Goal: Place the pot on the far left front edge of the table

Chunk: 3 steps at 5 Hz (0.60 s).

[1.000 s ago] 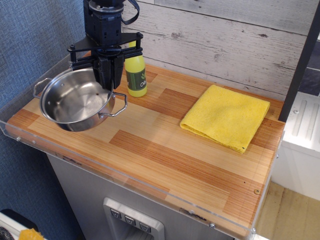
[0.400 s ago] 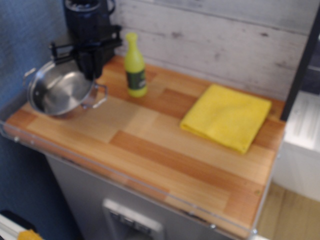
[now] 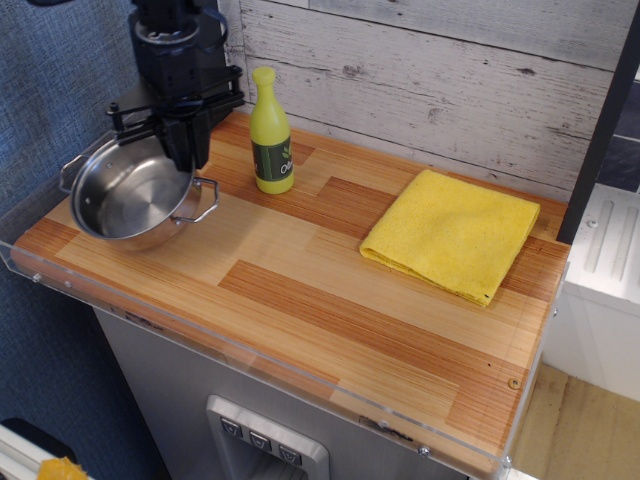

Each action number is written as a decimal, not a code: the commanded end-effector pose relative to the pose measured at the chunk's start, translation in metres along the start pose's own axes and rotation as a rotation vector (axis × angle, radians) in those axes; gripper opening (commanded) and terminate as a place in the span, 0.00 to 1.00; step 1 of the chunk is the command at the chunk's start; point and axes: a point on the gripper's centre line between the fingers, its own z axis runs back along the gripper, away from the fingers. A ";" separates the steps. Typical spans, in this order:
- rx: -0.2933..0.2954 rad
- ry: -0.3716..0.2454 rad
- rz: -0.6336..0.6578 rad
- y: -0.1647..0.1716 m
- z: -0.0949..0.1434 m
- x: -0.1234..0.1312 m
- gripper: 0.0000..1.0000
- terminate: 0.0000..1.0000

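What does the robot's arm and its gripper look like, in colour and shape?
The arm is black and bulky, a boxy block with a round grey ring near the top. A dark cable loops at its right side. Below it, a thin black crossbar with small knobs at the ends spans the gripper. The fingers are black, flat and narrow. No markings are readable.

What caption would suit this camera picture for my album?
Black gripper clamped on the rim of a steel pot at the wooden table's left end, near a yellow bottle and cloth.

i can read one label only; the yellow bottle [image 3: 271,130] carries a dark green band; its white lettering starts "ol", rest unclear
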 end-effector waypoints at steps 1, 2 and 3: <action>-0.017 -0.004 0.089 0.009 -0.009 0.014 0.00 0.00; -0.014 0.012 0.108 0.012 -0.017 0.015 0.00 0.00; -0.033 0.039 0.135 0.015 -0.021 0.016 1.00 0.00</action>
